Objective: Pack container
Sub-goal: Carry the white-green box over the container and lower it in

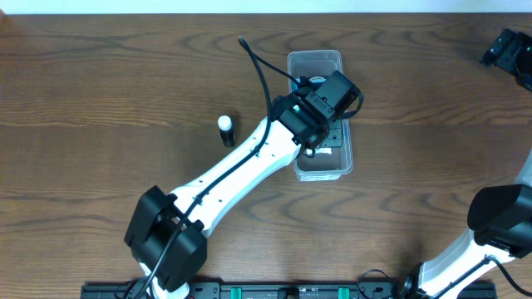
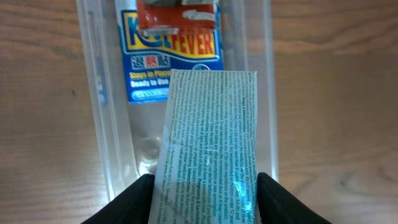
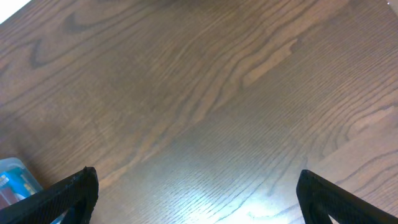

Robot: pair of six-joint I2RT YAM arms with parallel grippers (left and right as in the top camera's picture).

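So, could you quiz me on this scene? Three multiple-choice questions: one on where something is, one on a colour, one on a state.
1. Where is the small black-and-white tube relative to the container? A inside it; B on the table to its left; C on top of it.
2. What colour is the print on the box in the left gripper? A green; B red; C purple.
3. How is the right gripper? A shut on a box; B open and empty; C shut on nothing.
Answers:
1 B: bare wood shows between tube and container in the overhead view.
2 A: the left wrist view shows green text on white.
3 B: its fingers stand wide apart with only table between them.
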